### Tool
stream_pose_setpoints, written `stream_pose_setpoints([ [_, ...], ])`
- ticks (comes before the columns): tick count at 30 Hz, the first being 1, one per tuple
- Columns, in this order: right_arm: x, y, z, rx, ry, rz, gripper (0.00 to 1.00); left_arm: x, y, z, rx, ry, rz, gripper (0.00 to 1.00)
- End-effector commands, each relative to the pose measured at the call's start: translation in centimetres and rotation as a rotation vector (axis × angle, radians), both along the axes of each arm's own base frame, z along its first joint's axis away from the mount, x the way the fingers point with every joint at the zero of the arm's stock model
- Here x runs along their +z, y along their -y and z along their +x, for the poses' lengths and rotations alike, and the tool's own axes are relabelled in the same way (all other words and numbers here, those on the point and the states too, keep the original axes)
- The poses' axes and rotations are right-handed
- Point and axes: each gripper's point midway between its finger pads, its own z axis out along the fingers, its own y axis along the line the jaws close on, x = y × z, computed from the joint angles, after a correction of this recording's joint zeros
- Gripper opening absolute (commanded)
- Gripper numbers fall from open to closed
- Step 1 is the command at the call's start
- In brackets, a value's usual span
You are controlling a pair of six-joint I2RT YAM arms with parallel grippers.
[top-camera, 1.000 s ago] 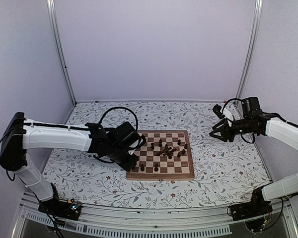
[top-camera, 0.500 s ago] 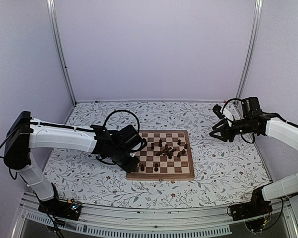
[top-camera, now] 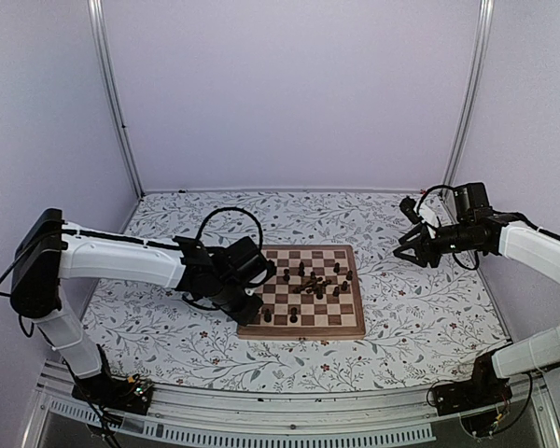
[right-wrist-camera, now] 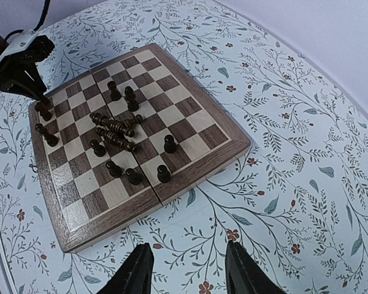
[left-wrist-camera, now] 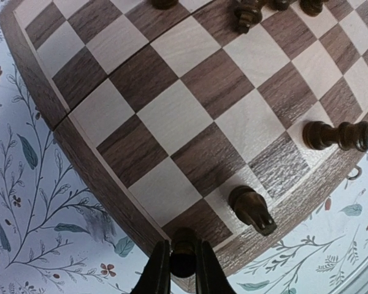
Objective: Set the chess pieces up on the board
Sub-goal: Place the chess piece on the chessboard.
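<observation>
Dark turned-wood chess piece (left-wrist-camera: pixel 184 262), likely light and rigid, best pinched near its head: left gripper (left-wrist-camera: pixel 183 246) clenches it, lower centre; right gripper (right-wrist-camera: pixel 187 256) released.

Lab test booth: plain lilac walls (top-camera: pixel 289 93), aluminium frame posts (top-camera: pixel 114 93)

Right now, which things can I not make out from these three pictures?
- Top view: the chess pieces are too small to tell their kinds.
- Left wrist view: the held piece shows between the fingers of the left claw, but only from above; its kind is unclear.
- Right wrist view: the fallen pieces in the middle of the board overlap, so their number is unclear.
</observation>
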Motion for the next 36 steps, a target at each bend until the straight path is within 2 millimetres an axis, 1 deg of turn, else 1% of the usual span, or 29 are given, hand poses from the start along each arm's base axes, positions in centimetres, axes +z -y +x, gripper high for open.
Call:
stream_pose_setpoints([
  [1, -0.9, 0.1, -0.2, 0.001, -0.020, -0.007, 0.44, -0.2, 0.5, 0.0, -0.005, 0.014, 0.000, 0.08],
  [4, -0.9, 0.1, -0.2, 0.001, -0.021, -0.007, 0.44, -0.1, 0.6, 0.0, -0.007, 0.011, -0.004, 0.08],
  [11, -1.0, 0.1, -0.1, 0.001, -0.022, -0.008, 0.44, 0.1, 0.8, -0.4, -0.014, -0.006, -0.019, 0.14],
  [19, -1.1, 0.1, -0.2, 0.001, -0.026, -0.009, 0.44, 0.5, 0.9, -0.6, -0.021, -0.017, -0.030, 0.16],
  [24, -1.0, 0.1, -0.2, 0.003, -0.024, -0.008, 0.44, 1.1, 1.1, -0.4, -0.024, -0.012, -0.031, 0.17],
  [30, -1.0, 0.1, -0.2, 0.004, -0.026, -0.007, 0.44, 2.8, 1.0, 0.4, -0.023, 0.030, -0.005, 0.31],
  [32, -1.0, 0.0, -0.2, 0.005, -0.025, -0.006, 0.44, 4.0, 1.2, 0.8, -0.026, 0.053, -0.009, 0.34],
  [36, -1.1, 0.1, -0.2, 0.005, -0.026, -0.007, 0.44, 6.6, 2.7, 1.8, -0.050, 0.108, -0.065, 0.37],
])
